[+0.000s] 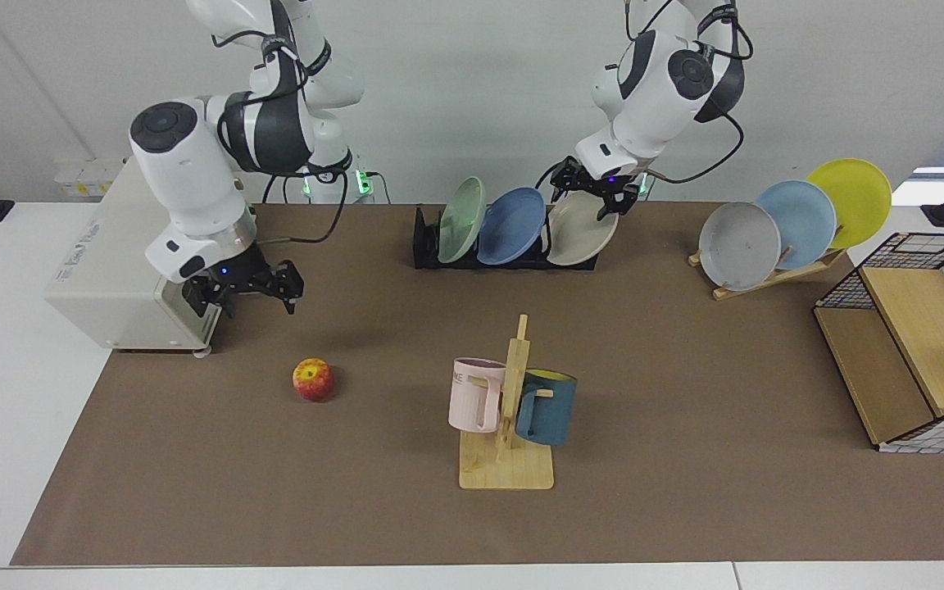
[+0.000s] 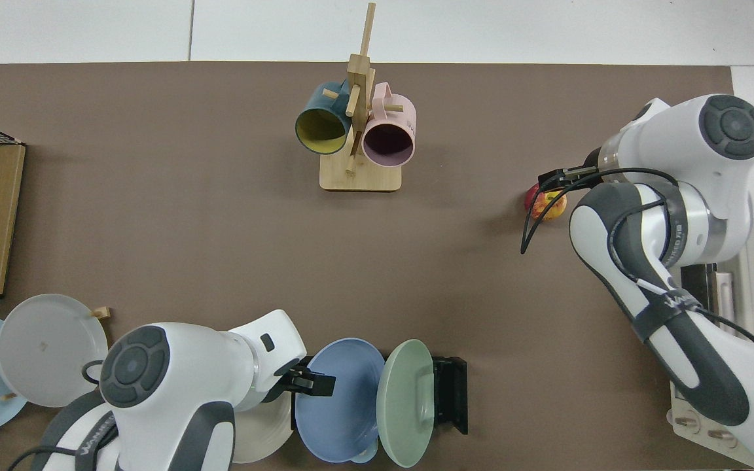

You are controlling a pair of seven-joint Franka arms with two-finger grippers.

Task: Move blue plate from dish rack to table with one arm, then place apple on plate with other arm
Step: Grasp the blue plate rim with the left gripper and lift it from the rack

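While the blue plate [image 1: 511, 225] sits in the middle slot of the dish rack [image 1: 424, 246], tilted on edge between a sage-green plate [image 1: 460, 219] and a beige plate [image 1: 581, 228], the left gripper [image 1: 601, 197] hangs over the beige plate's upper rim, just beside the blue one. Fingers look parted, nothing between them. Right gripper [image 1: 249, 288] hovers above the table [image 1: 685, 393], off the front of the toaster oven [image 1: 124, 270] and up-and-back from the apple [image 1: 313, 379]; fingers spread, empty. Relative to the rack, the apple lies well toward the camera and toward the oven side. Mug tree [image 1: 509, 410] with a pink and a teal mug stands in front of the rack.

Top view: the arm at the rack puts its gripper [image 2: 308, 384] at the blue plate's [image 2: 341, 402] rim on the beige plate's side; finger state can't be told here. The other arm's gripper [image 2: 557, 178] is over the apple [image 2: 546, 204], partly hiding it.

Plate: matte periwinkle, round, shallow, raised rim. Judged stiff, light, likely ceramic or melamine, so chip risk if it knocks its neighbours. Best hold is a pinch across the upper exposed rim, lifting straight along the slot. Clearance to the beige plate is tight. Apple: red with a yellow patch, firm, round, may roll; grip across the widest part.
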